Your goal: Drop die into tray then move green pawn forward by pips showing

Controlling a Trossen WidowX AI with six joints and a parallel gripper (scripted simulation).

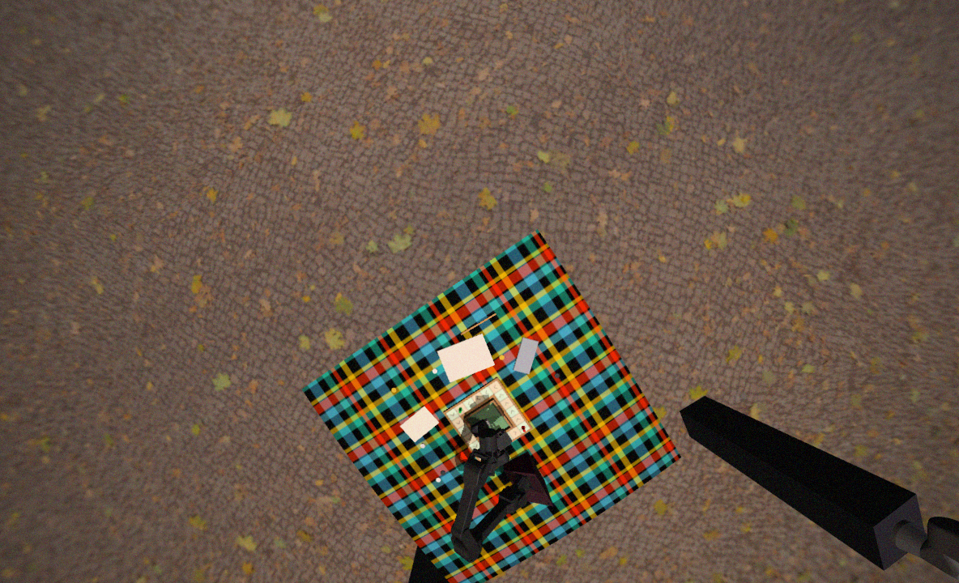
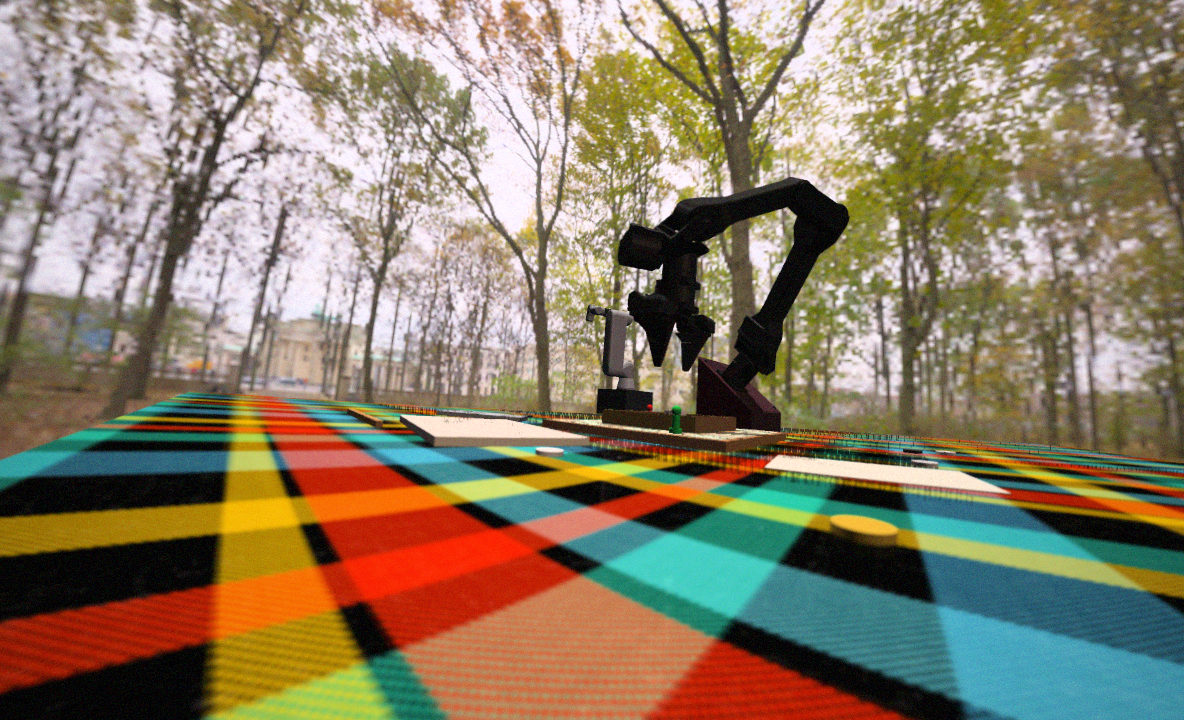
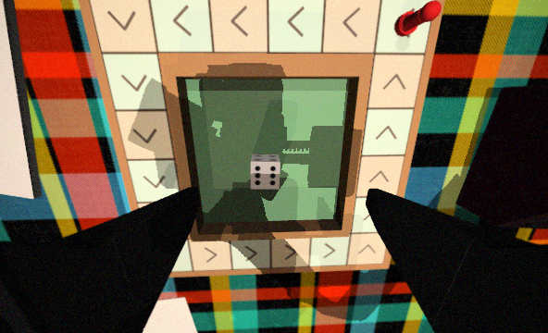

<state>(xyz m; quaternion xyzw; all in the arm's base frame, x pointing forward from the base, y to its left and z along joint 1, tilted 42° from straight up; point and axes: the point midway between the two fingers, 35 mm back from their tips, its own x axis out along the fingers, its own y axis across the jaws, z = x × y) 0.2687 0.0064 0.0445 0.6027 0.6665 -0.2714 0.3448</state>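
Risk: the green pawn [image 1: 459, 409] [image 2: 676, 419] may be miscounted or toppled.
The die [image 3: 265, 171] rests inside the tray [image 1: 504, 407] [image 2: 711, 422] [image 3: 320, 67], around the desk's middle, and its top face appears to show six, though the slanted wrist view and shadow leave some doubt. The tool [image 1: 486, 429] [image 2: 672, 365] [image 3: 283, 195] is held above with its fingers wide apart and nothing between them. The pawn stands on the board's side towards the desk's left corner, in the top view; it could be tipped if the fingers were lowered off-centre. A wrong square could be reached if a side face were read. If the lift were too low, the tray wall or the red pawn [image 1: 522, 427] [image 2: 649, 407] [image 3: 417, 18], towards the desk's right corner, could be struck.
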